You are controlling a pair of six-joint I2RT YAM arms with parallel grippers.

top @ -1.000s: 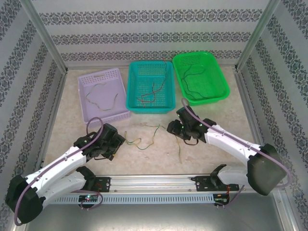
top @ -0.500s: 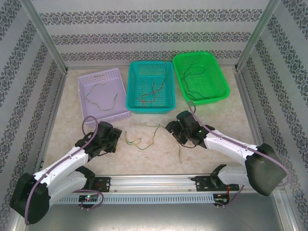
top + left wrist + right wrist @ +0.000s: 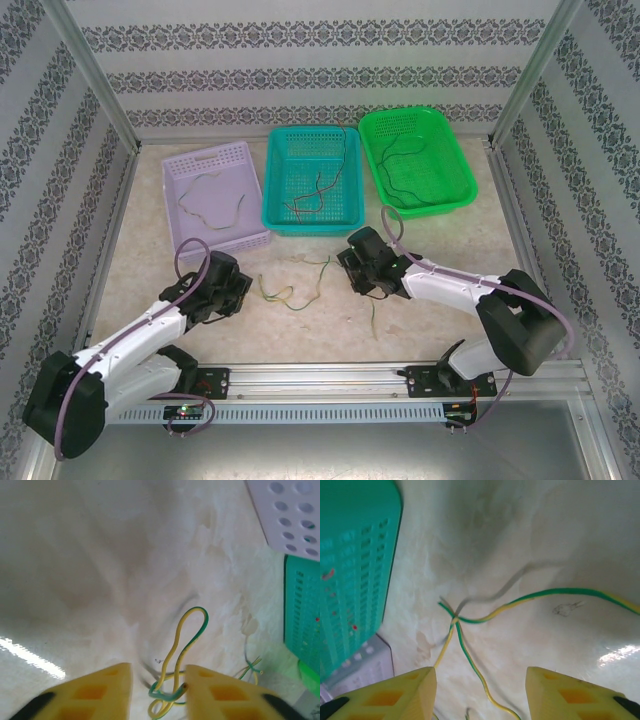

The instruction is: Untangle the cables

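**Top external view.** The tangled cables (image 3: 296,284), thin green and yellow strands, lie on the table (image 3: 470,240) in front of the teal basket (image 3: 310,226); they sit between the two grippers. The left gripper (image 3: 243,290) is low over the table just left of the strands; the right gripper (image 3: 348,268) is low just right of them; finger spacing cannot be told from here. Three baskets stand in a row at the far side: lavender basket (image 3: 210,152), teal basket, green basket (image 3: 425,210); each contains thin loose wire.

**Left wrist view.** The left gripper (image 3: 157,690) points down at the table; its yellow fingers (image 3: 107,690) stand apart with a clear gap. A yellow-green loop of the tangled cables (image 3: 187,640) runs into that gap; the strand lies against the inner edge of one finger but is not pinched. Corners of the lavender basket (image 3: 295,515) and teal basket (image 3: 302,610) appear at the right edge.

**Right wrist view.** The right gripper (image 3: 480,695) has its fingers (image 3: 570,695) spread wide. The tangled cables (image 3: 455,620) cross on the table ahead of the fingers; one yellow-green strand leads down from the crossing into the gap, the other passes behind the left finger's tip. The teal basket (image 3: 355,570) is at the left; the lavender basket (image 3: 360,665) is below it.
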